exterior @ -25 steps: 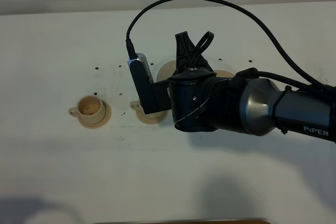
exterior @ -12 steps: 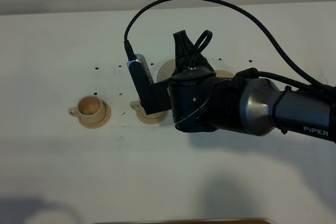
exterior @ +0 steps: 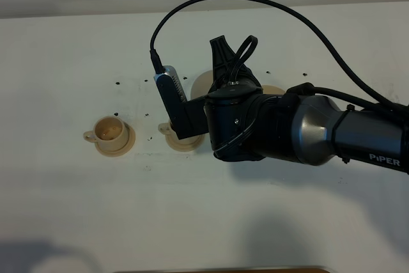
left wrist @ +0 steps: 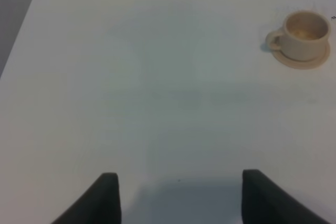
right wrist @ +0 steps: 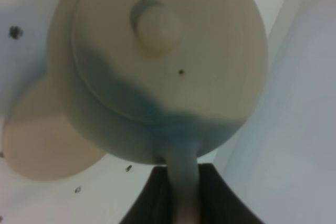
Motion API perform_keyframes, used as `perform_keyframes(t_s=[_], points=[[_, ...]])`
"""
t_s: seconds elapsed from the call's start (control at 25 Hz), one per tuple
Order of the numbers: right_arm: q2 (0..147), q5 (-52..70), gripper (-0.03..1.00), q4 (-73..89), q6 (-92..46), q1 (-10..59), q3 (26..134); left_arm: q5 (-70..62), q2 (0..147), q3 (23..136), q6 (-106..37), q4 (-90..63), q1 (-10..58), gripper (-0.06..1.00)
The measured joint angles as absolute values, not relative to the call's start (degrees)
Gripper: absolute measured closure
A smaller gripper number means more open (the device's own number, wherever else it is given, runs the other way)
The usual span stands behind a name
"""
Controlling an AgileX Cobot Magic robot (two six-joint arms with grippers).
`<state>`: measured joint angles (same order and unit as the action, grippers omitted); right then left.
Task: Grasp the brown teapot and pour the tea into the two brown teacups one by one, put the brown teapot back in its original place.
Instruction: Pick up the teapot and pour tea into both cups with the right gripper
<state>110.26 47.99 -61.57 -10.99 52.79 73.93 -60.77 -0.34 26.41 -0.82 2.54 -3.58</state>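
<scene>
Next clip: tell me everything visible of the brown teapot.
The brown teapot is a squat, round, pale tan pot, ceramic by its look, with a ringed lid, a round knob and a small vent hole. The right gripper is shut on its loop handle. It overlaps a flat pale saucer; contact between them is unclear. The spout is unseen; in the high view the arm hides most of it.

A tan teacup on its saucer stands well apart from the parted dark fingers.

Right arm extended leftward, right gripper clamped on brown teapot, left gripper spread apart
</scene>
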Motion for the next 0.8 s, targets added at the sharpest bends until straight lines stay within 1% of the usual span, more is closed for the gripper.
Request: perform_keyframes(t_s=[0.8], points=[[110.3, 47.9, 0.86, -62.1, -11.0, 52.8, 73.7, -60.7, -0.3, 26.4, -0.9, 2.5, -3.6, 0.46]])
